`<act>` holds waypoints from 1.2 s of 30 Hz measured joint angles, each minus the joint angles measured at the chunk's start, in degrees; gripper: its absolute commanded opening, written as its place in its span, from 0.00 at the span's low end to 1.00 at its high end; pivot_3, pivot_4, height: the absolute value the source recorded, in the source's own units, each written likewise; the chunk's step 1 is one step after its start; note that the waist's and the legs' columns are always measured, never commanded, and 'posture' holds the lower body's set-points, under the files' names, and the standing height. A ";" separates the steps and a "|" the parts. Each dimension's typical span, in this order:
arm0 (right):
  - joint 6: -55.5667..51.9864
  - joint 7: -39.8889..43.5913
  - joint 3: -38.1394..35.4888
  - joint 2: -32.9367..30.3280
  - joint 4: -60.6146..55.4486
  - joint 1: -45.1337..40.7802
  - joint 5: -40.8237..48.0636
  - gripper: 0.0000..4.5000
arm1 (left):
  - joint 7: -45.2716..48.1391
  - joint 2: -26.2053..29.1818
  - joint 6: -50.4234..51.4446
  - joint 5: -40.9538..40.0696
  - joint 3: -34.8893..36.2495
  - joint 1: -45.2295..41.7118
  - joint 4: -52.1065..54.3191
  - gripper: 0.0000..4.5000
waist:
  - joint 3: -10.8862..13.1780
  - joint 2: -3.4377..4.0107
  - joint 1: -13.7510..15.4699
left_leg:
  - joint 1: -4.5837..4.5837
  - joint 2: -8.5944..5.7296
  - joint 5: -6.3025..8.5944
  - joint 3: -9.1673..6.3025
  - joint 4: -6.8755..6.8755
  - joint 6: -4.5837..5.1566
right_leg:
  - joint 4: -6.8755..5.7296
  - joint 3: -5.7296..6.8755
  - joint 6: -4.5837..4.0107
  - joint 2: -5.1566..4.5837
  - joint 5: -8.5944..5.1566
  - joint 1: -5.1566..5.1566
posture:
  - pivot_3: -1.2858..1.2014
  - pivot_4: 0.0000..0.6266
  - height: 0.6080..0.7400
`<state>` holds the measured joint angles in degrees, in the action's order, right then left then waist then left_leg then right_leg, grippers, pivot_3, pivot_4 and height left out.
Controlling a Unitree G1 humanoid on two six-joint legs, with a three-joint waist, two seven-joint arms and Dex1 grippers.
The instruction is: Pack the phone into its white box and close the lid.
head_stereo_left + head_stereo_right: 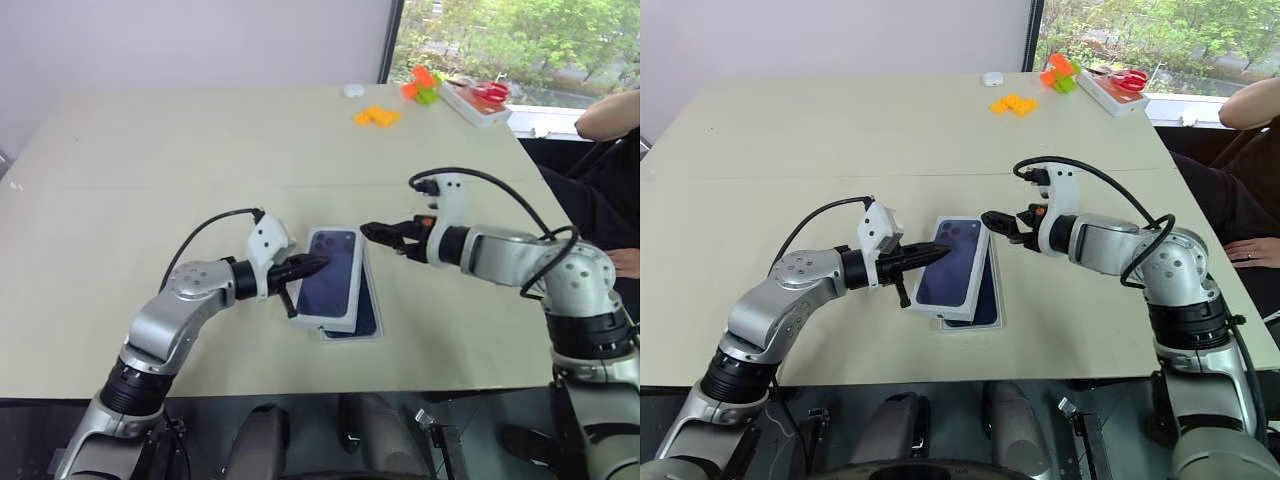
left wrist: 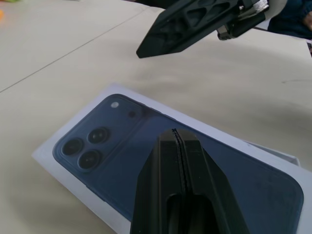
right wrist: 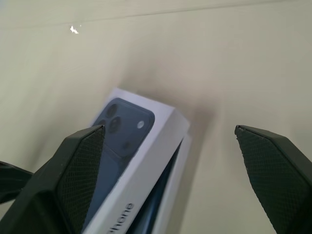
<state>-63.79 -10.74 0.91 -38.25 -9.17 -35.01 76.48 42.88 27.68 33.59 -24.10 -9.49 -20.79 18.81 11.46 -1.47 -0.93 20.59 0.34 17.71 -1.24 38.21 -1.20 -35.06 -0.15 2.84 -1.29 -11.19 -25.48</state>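
1. The lid point(image 1: 333, 273), printed with a dark phone, is lying askew over the white box point(image 1: 372, 322), between the two grippers; its long axis is running from the near table edge toward the far side, printed lenses at the far end.
2. The phone point(image 1: 366, 312) is being shown as a dark strip inside the box beside the lid's right edge.
3. The left gripper point(image 1: 318, 264) is being kept with jaws closed, the tip resting over the middle of the lid's width.
4. The right gripper point(image 1: 371, 232) is being held with jaws spread wide and empty, just beyond the lid's far right corner.
5. The beige table point(image 1: 180, 150) is carrying orange pieces point(image 1: 377, 116) far off by a window.
6. Lettering on the lid's side is being shown in the right wrist view.
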 measured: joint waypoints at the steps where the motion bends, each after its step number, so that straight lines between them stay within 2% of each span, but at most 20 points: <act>1: 0.01 1.84 0.72 -0.58 -0.35 -0.06 -2.12 0.99 | -0.45 -0.16 0.48 -0.48 0.88 -0.05 0.01 0.00 | 0.00 0.00 0.03 | 0.00 0.01 0.00 -0.01 0.00 0.00 | 0.01 0.00 0.00 0.02 0.00 0.00 | 0.52 0.24 0.94; 2: 0.16 3.98 1.64 -1.43 -0.99 -0.09 -4.84 0.99 | -1.37 -0.39 1.58 -1.54 2.62 -0.06 -0.02 0.00 | 0.00 0.00 0.01 | 0.02 0.02 0.00 -0.01 0.00 0.00 | 0.01 0.01 0.00 0.03 0.00 -0.02 | 0.52 0.24 0.94; 5: 1.27 10.01 3.45 -4.09 -2.67 -0.10 -12.82 0.80 | -5.23 -0.26 6.00 -4.50 10.27 -0.24 -0.22 0.00 | 0.00 0.00 -0.03 | 0.02 0.06 0.01 -0.01 0.00 0.02 | 0.02 0.00 0.01 0.08 0.00 -0.04 | 0.52 0.24 0.94; 8: 3.24 16.31 5.32 -6.66 -5.21 -0.09 -19.30 0.46 | -8.51 1.28 9.82 -5.62 15.23 0.08 -0.45 0.00 | 0.00 0.00 -0.01 | 0.01 0.08 0.02 -0.02 -0.01 0.03 | 0.03 0.01 0.01 0.13 0.00 -0.04 | 0.52 0.24 0.94; 12: 6.98 25.75 11.48 -12.00 -10.66 0.34 -29.40 0.01 | -9.22 5.22 12.60 -5.22 16.36 4.29 -0.65 0.00 | 0.00 0.00 -0.06 | -0.01 0.12 0.04 -0.01 -0.03 0.06 | 0.07 0.00 0.00 0.15 -0.02 -0.05 | 0.52 0.24 0.94; 17: 8.73 33.13 15.74 -12.78 -13.56 0.93 -37.74 0.01 | -7.66 8.30 14.80 -3.82 10.67 5.47 0.67 0.00 | 0.00 -0.02 0.35 | -0.01 0.08 0.04 -0.01 0.02 0.05 | 0.06 0.01 -0.18 0.10 -0.12 -0.02 | 0.52 0.24 0.94; 22: 8.54 36.63 17.26 -12.41 -14.54 2.10 -42.82 0.01 | -6.42 7.75 13.87 -1.36 4.59 5.24 0.98 0.00 | 0.01 -0.03 0.18 | 0.01 0.07 0.04 0.00 0.02 0.05 | 0.06 -0.01 -0.16 0.07 -0.10 -0.03 | 0.52 0.24 0.94; 36: 4.97 40.47 18.24 -7.63 -16.91 3.54 -47.71 0.01 | -5.33 5.46 13.83 -1.60 1.15 4.22 4.18 0.00 | 0.00 -0.03 0.16 | -0.04 0.08 0.04 -0.02 0.02 0.05 | 0.01 -0.01 -0.10 0.13 -0.06 -0.03 | 0.52 0.24 0.94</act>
<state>-58.82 29.73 19.15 -45.88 -26.09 -31.46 28.77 37.55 33.14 47.43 -25.70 -8.34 -16.57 22.99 11.47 -1.49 -0.76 20.55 0.42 17.75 -1.26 38.23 -1.15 -35.06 -0.15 2.74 -1.16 -11.25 -25.51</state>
